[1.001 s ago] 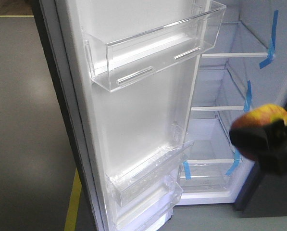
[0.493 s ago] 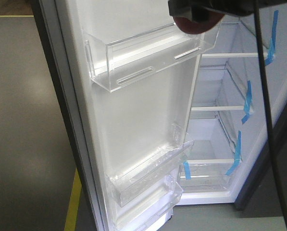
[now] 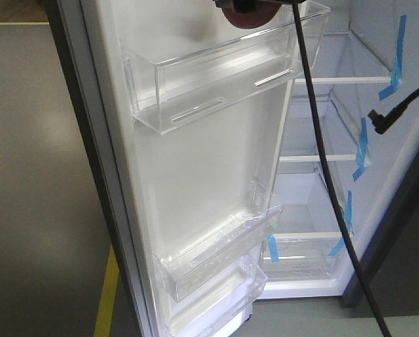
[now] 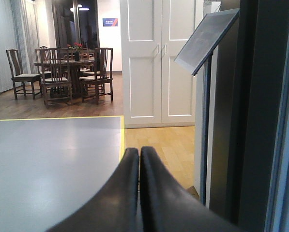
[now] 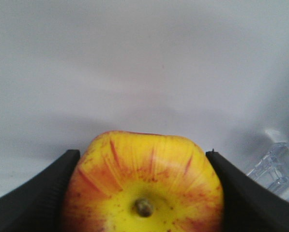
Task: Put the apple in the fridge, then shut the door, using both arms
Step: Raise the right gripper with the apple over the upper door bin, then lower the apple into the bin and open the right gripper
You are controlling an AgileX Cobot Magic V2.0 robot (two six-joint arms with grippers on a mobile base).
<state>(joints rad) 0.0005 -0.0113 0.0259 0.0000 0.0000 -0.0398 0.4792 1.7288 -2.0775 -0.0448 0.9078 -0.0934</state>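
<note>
One carry step: our right hand (image 5: pixel 142 159) pinches the apple (image 5: pixel 149 193), top centre of the front view, over the door bin (image 3: pixel 223 77); our left hand (image 4: pixel 139 193) is pressed shut, empty. Next we should lower the apple into that bin.

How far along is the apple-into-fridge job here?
Done: the white-lined fridge door stands open and the small red-and-yellow apple is picked up. In hand: the black right gripper clamps it by the door's upper clear bin. Left: place it inside the white fridge, release, shut the door. The black left gripper is shut, empty.
</note>
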